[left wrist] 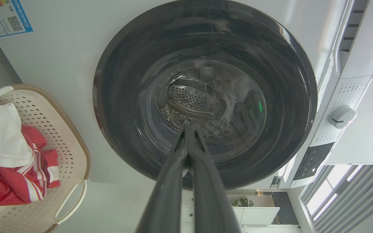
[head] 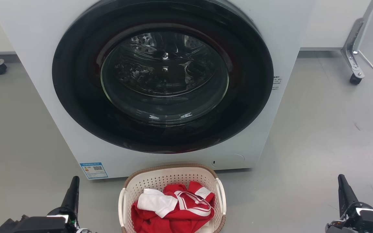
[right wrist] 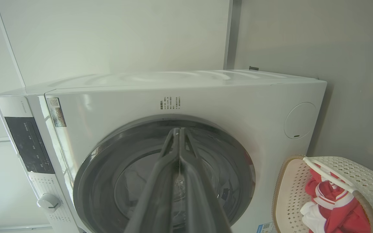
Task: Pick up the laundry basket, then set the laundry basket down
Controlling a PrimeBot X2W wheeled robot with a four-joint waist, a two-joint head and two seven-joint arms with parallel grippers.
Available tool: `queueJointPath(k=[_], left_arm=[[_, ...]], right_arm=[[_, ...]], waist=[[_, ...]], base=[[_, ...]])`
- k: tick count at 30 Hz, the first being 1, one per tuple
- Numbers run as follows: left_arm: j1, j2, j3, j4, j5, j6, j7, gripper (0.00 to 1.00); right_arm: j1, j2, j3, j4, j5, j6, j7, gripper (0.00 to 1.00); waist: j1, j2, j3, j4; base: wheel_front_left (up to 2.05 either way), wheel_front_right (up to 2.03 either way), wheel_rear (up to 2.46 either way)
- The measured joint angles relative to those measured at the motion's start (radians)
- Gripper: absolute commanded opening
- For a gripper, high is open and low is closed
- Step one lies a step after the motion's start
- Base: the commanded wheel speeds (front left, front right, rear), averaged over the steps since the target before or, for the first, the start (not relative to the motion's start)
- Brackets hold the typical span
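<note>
You have the laundry basket (head: 170,181) standing on the grey floor (head: 309,145), just in front of the washing machine (head: 28,64) and below its dark round door (head: 163,81). Red and white clothes (head: 173,210) lie inside it. Your left gripper (head: 75,179) sits low, apart from the basket's left handle (head: 120,207), its fingers pressed together and holding nothing. Your right gripper (head: 341,179) sits farther from the basket, its fingers likewise closed and empty. Both point toward the machine
</note>
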Motion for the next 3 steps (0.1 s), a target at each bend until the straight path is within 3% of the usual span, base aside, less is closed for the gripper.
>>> queueJointPath(k=[3], left_arm=[[0.0, 0.0, 0.0, 0.0, 0.0, 0.0, 0.0, 0.0]], right_arm=[[0.0, 0.0, 0.0, 0.0, 0.0, 0.0, 0.0, 0.0]], waist=[[0.0, 0.0, 0.0, 0.0]], base=[[0.0, 0.0, 0.0]])
